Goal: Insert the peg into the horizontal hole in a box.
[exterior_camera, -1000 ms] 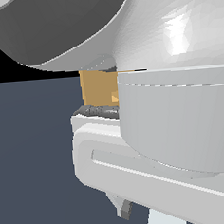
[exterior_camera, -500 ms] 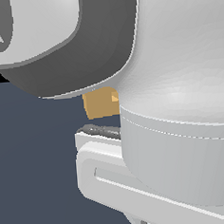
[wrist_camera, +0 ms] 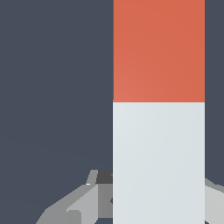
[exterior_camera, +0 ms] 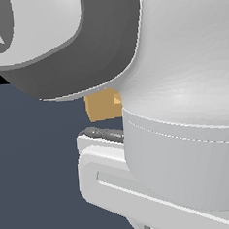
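Note:
The peg fills the wrist view, a wide bar with one end orange-red and the other pale grey-white. My gripper straddles the pale half. Grey fingers show on both sides of the bar, and the bar covers their inner faces. Whether they press on it cannot be told. In the exterior view only a corner of the tan-orange box shows behind the arm. A small lighter patch sits at the box's edge by the arm; I cannot tell if it is the hole.
The white and dark grey arm links take up most of the exterior view and hide nearly all of the peg and most of the box. The gripper's white hand body hangs low over the dark blue-grey floor.
The arm's upper links have swung lower and now cover more of the box. The hand dropped during the first half second and has hardly moved since.

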